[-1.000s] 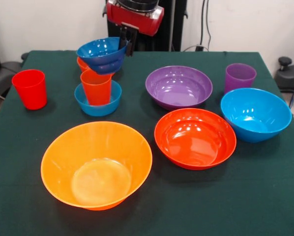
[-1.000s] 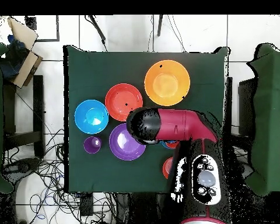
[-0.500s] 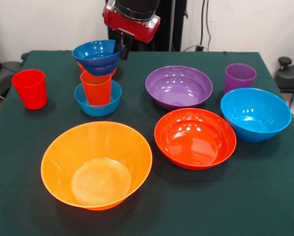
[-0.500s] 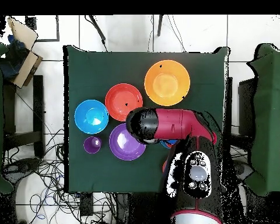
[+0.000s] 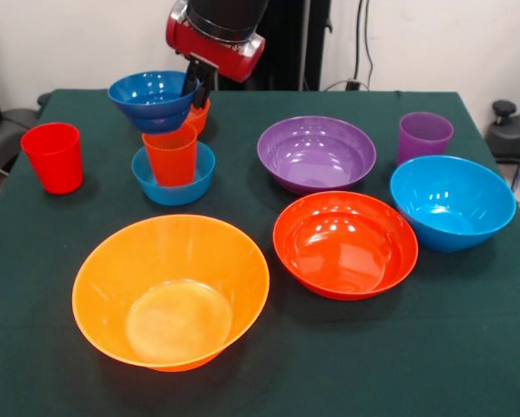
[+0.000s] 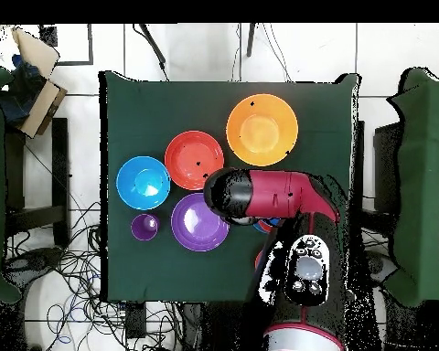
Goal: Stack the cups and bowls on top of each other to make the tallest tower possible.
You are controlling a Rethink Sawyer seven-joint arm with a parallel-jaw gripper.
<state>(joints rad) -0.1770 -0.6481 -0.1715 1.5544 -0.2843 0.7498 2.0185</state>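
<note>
**tabletop_tom:** Anyone got a count? The front view shows seven glossy plastic bowls. Four big ones: the large yellow-orange bowl [image 5: 170, 292] nearest the camera, the red-orange bowl [image 5: 345, 244] beside it, the purple bowl [image 5: 316, 154] behind that, and the large light blue bowl [image 5: 452, 201] at the right. Three small ones: the small light blue bowl [image 5: 173, 174], the small dark blue bowl [image 5: 154, 99], and a small orange bowl [image 5: 198, 115] mostly hidden behind the dark blue one.

**gripgeek:** Plus three translucent tumblers. The red cup [image 5: 53, 156] stands alone at the left, the purple cup [image 5: 424, 136] at the far right, and the orange-red cup [image 5: 170, 155] sits upright inside the small light blue bowl. No tower there, the big yellow-orange bowl is empty.

**tabletop_tom:** And the arm?

**gripgeek:** The black gripper [image 5: 196, 84] under the red arm is clamped on the rim of the small dark blue bowl, holding it in the air just above the orange-red cup.

**tabletop_tom:** Everything sits on a dark green tablecloth [image 5: 347, 356]. From overhead it's a white tiled floor [image 6: 188, 53] with loose cables [image 6: 63, 265] at the left.
</note>
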